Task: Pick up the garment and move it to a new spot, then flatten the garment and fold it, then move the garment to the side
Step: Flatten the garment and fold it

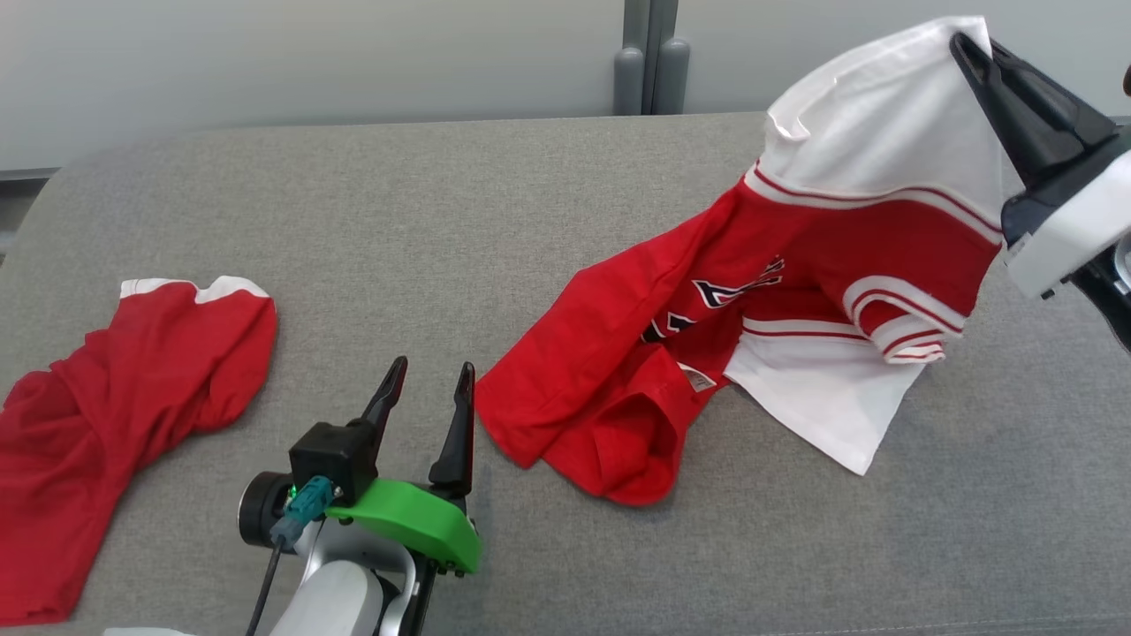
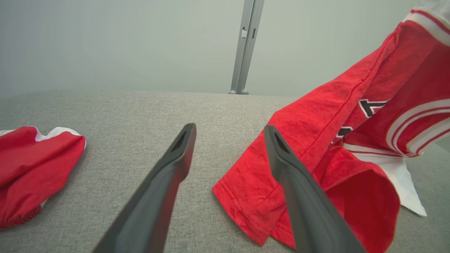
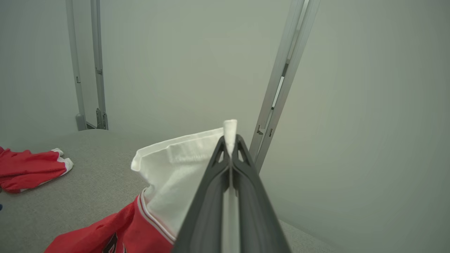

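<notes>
A red and white jersey (image 1: 795, 291) hangs from its white upper part at the right. My right gripper (image 1: 965, 46) is shut on that white cloth and holds it above the grey surface (image 1: 442, 230). The jersey's red lower part (image 2: 281, 182) still rests crumpled on the surface. In the right wrist view the white cloth (image 3: 175, 168) is pinched between the shut fingers of my right gripper (image 3: 230, 140). My left gripper (image 1: 428, 375) stands open near the front, just left of the jersey's red hem, holding nothing; its fingers (image 2: 182, 147) frame bare grey fabric.
A second red garment (image 1: 115, 397) with white trim lies crumpled at the left edge of the surface. Behind the surface stands a pale wall with a grey metal post (image 1: 649, 53). Bare grey fabric lies between the two garments.
</notes>
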